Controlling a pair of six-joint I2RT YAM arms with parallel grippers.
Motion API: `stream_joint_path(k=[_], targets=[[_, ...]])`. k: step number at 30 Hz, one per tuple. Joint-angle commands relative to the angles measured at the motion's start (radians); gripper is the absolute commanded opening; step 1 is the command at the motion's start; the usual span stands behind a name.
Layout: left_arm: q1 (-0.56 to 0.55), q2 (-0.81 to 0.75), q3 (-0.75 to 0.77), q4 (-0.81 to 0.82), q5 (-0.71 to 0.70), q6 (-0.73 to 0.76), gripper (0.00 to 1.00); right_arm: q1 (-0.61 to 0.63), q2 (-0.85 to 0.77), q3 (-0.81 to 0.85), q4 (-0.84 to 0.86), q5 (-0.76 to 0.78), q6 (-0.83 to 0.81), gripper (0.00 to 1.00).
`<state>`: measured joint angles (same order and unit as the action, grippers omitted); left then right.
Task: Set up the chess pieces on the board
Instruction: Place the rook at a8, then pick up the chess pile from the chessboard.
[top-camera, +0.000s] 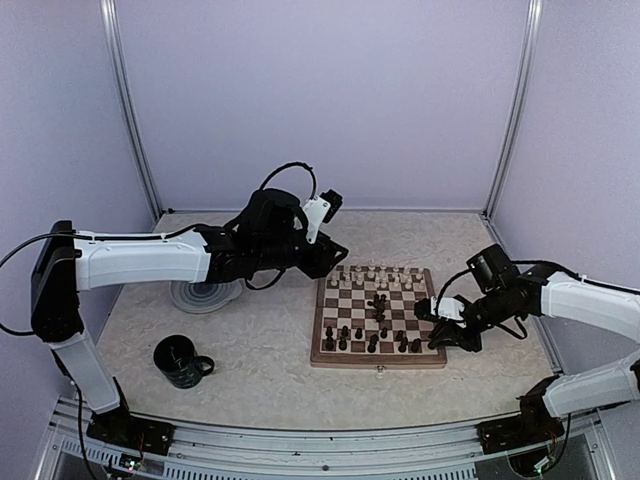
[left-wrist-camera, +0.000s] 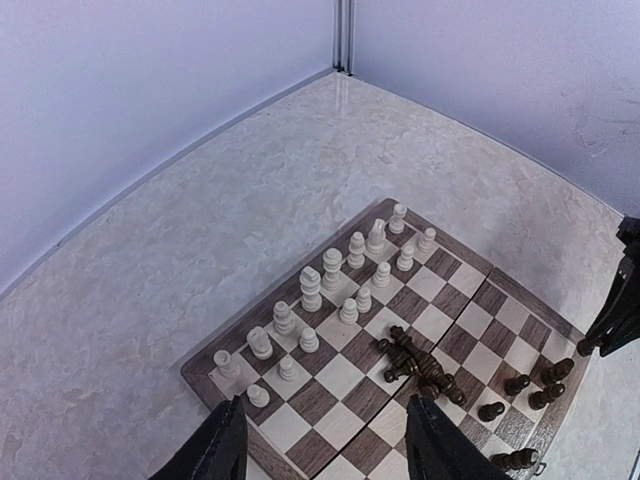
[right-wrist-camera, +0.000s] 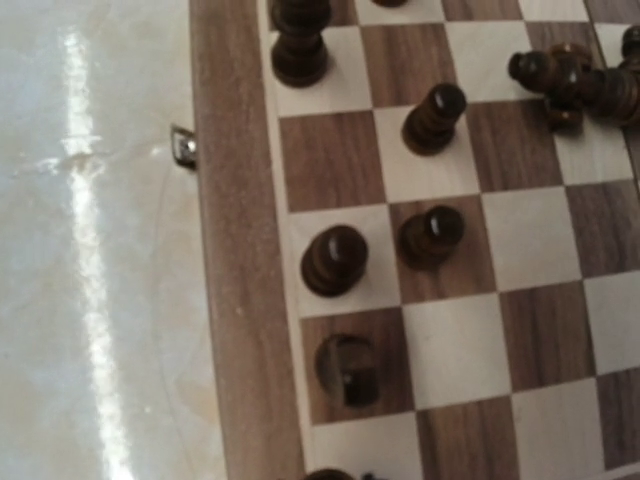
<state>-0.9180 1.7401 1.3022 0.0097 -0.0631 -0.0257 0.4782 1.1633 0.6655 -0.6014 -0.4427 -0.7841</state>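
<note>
The board (top-camera: 322, 352) lies right of centre on the table. Cream chess pieces (left-wrist-camera: 311, 288) stand in two rows along its far side. Several dark chess pieces (left-wrist-camera: 420, 366) lie in a heap mid-board, and others (right-wrist-camera: 334, 260) stand along the near rows. My left gripper (left-wrist-camera: 330, 448) hovers open and empty above the board's far left corner. My right gripper (top-camera: 436, 338) is down at the near right corner. Its jaws are almost together on a dark piece (right-wrist-camera: 333, 474), of which only the top shows at the bottom edge of the right wrist view.
A dark green mug (top-camera: 182, 361) stands near the front left. A round grey swirl plate (top-camera: 205, 295) lies left of the board, partly under my left arm. Lilac walls close in the back and sides. The board's clasp (right-wrist-camera: 182, 148) faces the near edge.
</note>
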Motion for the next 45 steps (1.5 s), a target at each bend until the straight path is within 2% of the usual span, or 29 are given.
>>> stream_joint_path(k=[1,19,29,37,41,45], targets=[[-0.005,0.02,0.026,-0.007,0.016,-0.008,0.54,0.019,0.028,-0.018,0.055,0.015,0.006,0.04],[-0.004,0.026,0.042,-0.054,0.003,-0.013,0.55,0.025,0.092,-0.036,0.11,0.077,0.009,0.09],[-0.004,0.031,0.049,-0.065,0.004,-0.008,0.55,0.026,0.113,-0.021,0.089,0.052,0.02,0.27],[-0.018,0.059,0.089,-0.123,-0.034,-0.02,0.55,0.014,0.046,0.147,-0.027,0.011,0.044,0.38],[-0.05,0.112,0.14,-0.194,-0.092,-0.039,0.55,0.001,0.049,0.21,0.008,0.012,0.1,0.41],[-0.065,0.179,0.214,-0.272,-0.063,-0.071,0.54,-0.005,0.109,0.237,0.075,0.005,0.145,0.39]])
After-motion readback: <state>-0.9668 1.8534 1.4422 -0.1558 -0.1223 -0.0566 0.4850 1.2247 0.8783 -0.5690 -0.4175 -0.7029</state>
